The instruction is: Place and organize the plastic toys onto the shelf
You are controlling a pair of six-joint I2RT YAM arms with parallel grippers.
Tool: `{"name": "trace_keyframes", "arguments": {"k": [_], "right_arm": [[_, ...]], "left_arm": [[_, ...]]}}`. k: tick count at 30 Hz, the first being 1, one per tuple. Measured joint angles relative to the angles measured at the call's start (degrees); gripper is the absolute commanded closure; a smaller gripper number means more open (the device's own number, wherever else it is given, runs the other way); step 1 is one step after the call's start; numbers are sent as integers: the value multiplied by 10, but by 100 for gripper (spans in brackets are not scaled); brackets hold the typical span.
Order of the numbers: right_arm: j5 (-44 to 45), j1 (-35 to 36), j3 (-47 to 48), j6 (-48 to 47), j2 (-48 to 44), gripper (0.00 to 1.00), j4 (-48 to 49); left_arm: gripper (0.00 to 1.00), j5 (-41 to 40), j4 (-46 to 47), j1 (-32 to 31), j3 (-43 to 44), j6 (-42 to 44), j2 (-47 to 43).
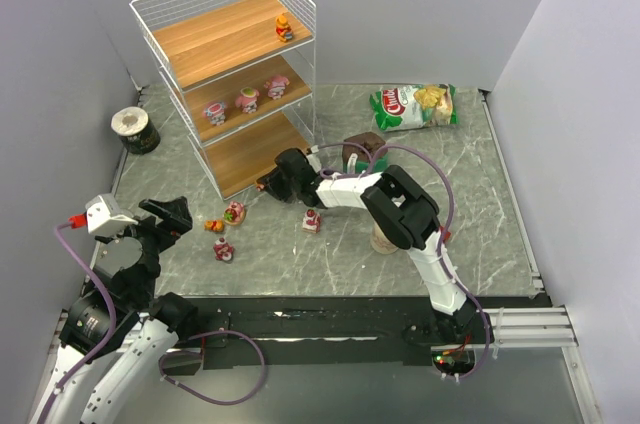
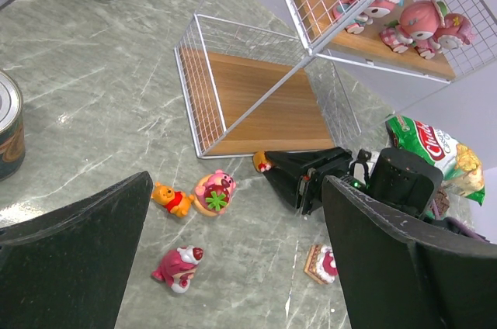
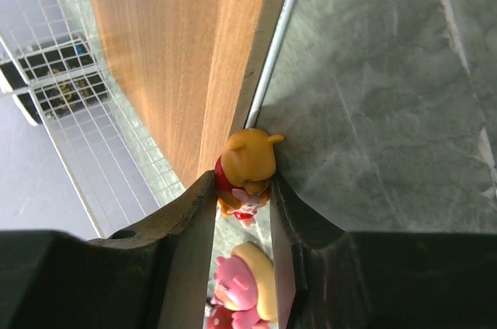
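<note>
Right gripper (image 3: 242, 181) clamps orange bear figurine (image 3: 248, 160) against shelf (image 3: 171, 50) edge; shallow pinch may slip; left gripper (image 2: 238, 185) gapes.

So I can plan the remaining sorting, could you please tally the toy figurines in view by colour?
Orange-yellow bears: 3
Pink or red-and-white figurines: 6
Total visible: 9

Right pincer (image 1: 263, 184) at the shelf's (image 1: 215, 39) bottom-tier front edge, four toys (image 1: 223, 250) loose on the table (image 1: 450, 204) nearby
</note>
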Motion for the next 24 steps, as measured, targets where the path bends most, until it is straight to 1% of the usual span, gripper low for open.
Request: {"name": "trace_keyframes", "arguments": {"k": [4, 11, 14, 19, 22, 24], "right_arm": [[20, 2, -20, -47, -12, 100, 23], [76, 17, -61, -172, -68, 100, 30], [107, 35, -82, -233, -113, 100, 41], [162, 69, -120, -354, -224, 100, 68], [179, 76, -123, -426, -286, 100, 76], [193, 76, -114, -476, -317, 100, 63]], "left_arm": [[4, 0, 0, 0, 0, 0, 0], [4, 0, 0, 0, 0, 0, -3], [4, 0, 0, 0, 0, 0, -4], [3, 0, 0, 0, 0, 0, -4], [4, 0, 0, 0, 0, 0, -5], [4, 1, 0, 0, 0, 0, -6]]}}
